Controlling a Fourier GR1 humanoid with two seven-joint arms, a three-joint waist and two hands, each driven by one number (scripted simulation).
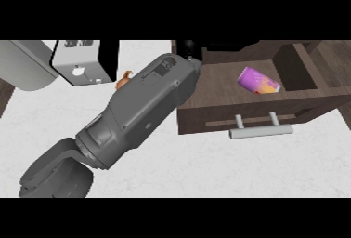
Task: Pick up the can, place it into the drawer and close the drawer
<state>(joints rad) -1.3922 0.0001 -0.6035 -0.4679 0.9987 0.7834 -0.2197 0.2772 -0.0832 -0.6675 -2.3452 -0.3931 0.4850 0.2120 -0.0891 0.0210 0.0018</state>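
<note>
can (259,81): purple with orange markings, lay tilted inside the open drawer (233,109), toward its right rear. drawer: dark wood, pulled out, grey bar handle (260,131) on its front. left arm (137,111): grey, reached diagonally from lower left to the drawer's left rear corner. left hand (190,48): black, mostly hidden past the forearm; fingers' state could not be told, nothing seen held. toaster (82,60): grey, on white counter (226,167). small orange object (123,81): beside the arm, partly hidden.

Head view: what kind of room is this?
Probably a kitchen: a pale counter, an open wooden drawer with a can inside, and what looks like a toaster.
</note>
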